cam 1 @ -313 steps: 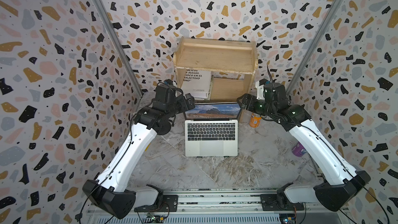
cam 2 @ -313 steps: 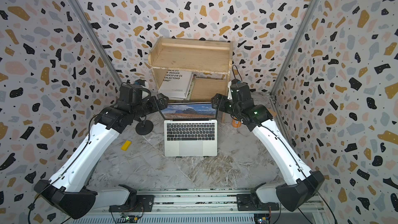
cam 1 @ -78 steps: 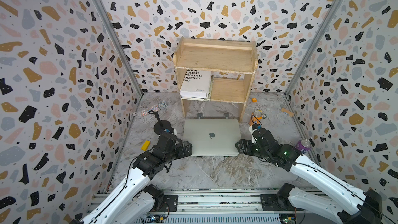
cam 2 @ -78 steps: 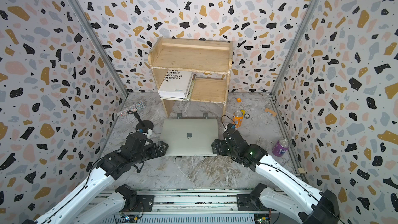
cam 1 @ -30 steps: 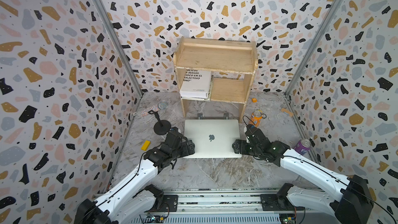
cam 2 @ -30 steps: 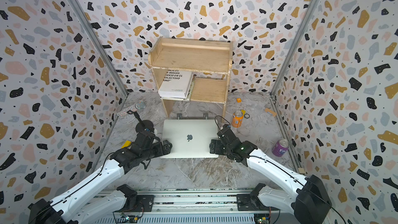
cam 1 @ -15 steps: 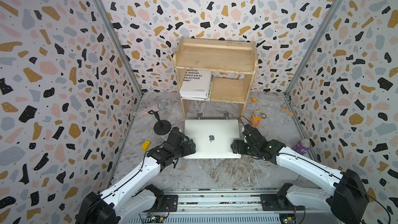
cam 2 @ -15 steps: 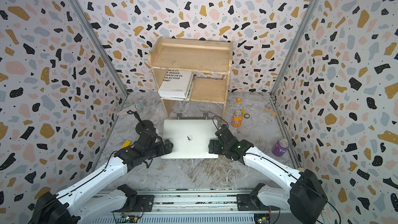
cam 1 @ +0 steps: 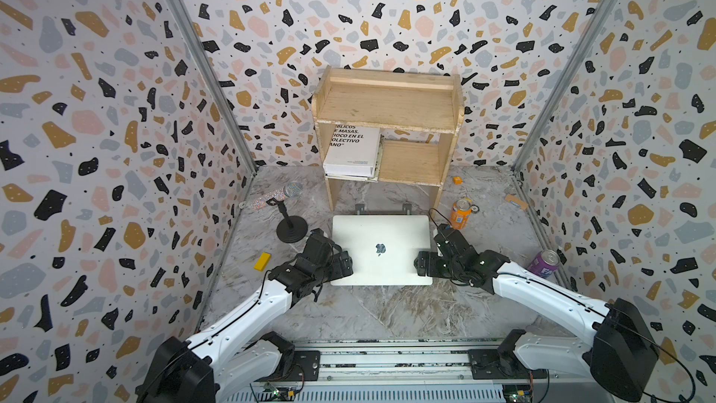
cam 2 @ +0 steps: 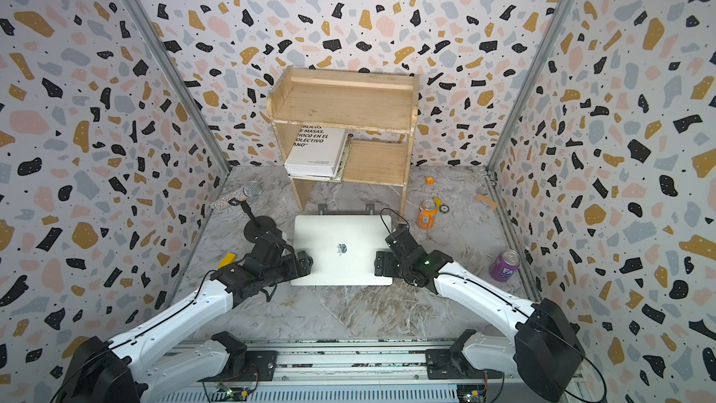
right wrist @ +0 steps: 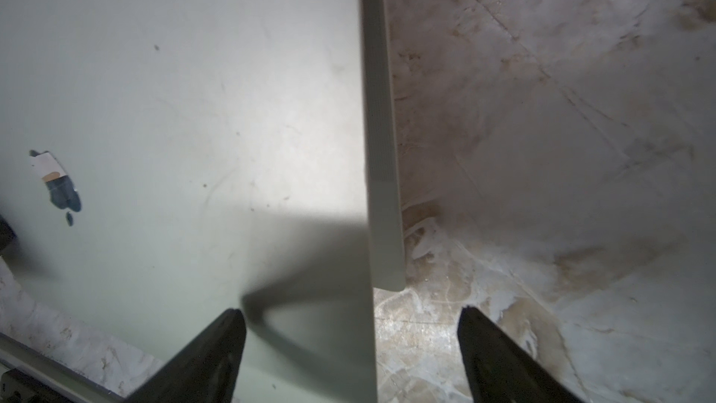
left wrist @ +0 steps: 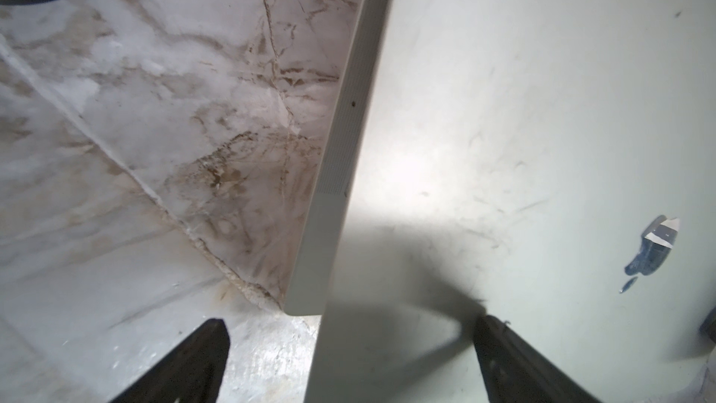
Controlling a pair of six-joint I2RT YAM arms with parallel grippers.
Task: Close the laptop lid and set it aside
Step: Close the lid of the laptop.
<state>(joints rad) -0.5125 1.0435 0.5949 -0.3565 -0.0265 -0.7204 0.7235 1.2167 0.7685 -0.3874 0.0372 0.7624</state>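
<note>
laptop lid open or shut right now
Not quite shut: the lid is still tilted up a little, apple logo facing up, and no keys or screen show in both top views.

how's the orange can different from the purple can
Colour: the orange can has an orange body, the purple can a purple one with white lettering. Place: the orange can stands by the leg of the shelf, just past the far corner of the laptop; the purple can stands by the side wall, well away from the shelf. Both stand upright on the laptop's right.

Nearly closed laptop [cam 2: 341, 250] (logo up) on the marbled table [cam 2: 348, 315] — left claw [cam 2: 306, 261] and right claw [cam 2: 379, 263] at its side edges
</note>
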